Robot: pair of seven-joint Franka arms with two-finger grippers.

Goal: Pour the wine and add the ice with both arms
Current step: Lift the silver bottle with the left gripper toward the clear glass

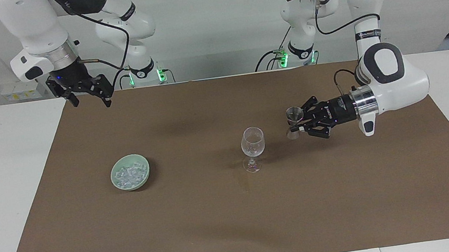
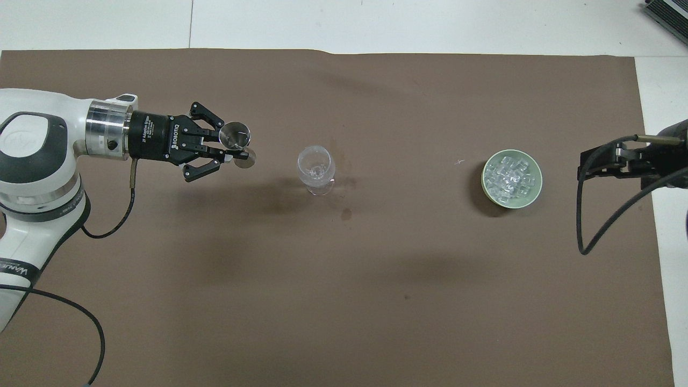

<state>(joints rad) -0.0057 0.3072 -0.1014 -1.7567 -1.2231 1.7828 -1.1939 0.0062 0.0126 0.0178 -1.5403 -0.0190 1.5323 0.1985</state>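
A stemmed wine glass (image 1: 252,142) (image 2: 316,166) with some ice in it stands mid-table on the brown mat. My left gripper (image 1: 299,124) (image 2: 228,148) lies level, shut on the waist of a small metal jigger (image 1: 294,121) (image 2: 236,135). It hangs over the mat beside the glass, toward the left arm's end, apart from it. Any wine is out of view. More ice (image 1: 129,174) (image 2: 510,176) fills a pale green bowl (image 1: 128,186) (image 2: 537,188) toward the right arm's end. My right gripper (image 1: 91,101) (image 2: 591,164) waits open and empty, raised over the mat's edge at that end.
The brown mat (image 1: 237,219) covers most of the white table. Dark stains (image 2: 346,215) mark it close to the glass. A black cable (image 2: 583,226) loops down from the right wrist.
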